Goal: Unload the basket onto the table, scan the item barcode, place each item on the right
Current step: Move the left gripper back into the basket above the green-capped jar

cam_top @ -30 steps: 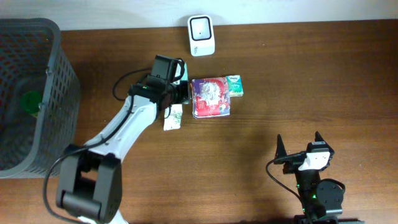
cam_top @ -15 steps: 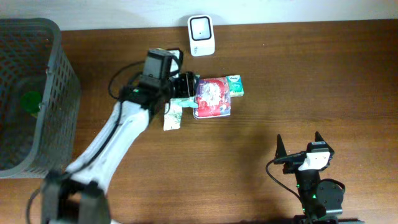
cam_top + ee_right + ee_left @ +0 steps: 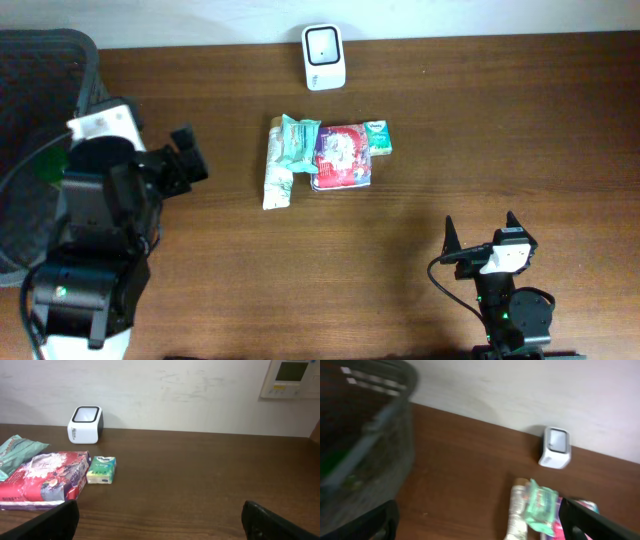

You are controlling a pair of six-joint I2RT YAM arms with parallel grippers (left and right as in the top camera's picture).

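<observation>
A pile of items lies mid-table: a teal packet (image 3: 297, 143) rests across a long pale packet (image 3: 277, 182) and a red-pink pack (image 3: 342, 156), with a small green tissue pack (image 3: 378, 138) beside them. The white barcode scanner (image 3: 324, 43) stands at the far edge. My left gripper (image 3: 192, 155) is open and empty, well left of the pile. Its wrist view shows the teal packet (image 3: 540, 505) and the scanner (image 3: 555, 447) ahead. My right gripper (image 3: 482, 232) stands open and empty near the front right.
A dark mesh basket (image 3: 60, 60) fills the far left, right beside the left arm, with something green inside. In the right wrist view, a wall panel (image 3: 291, 378) hangs behind the table. Bare wood lies between the pile and the right gripper.
The left gripper opened and the arm swung back left toward the basket, away from the pile. The teal packet now lies on the other items. The right arm has not moved.
</observation>
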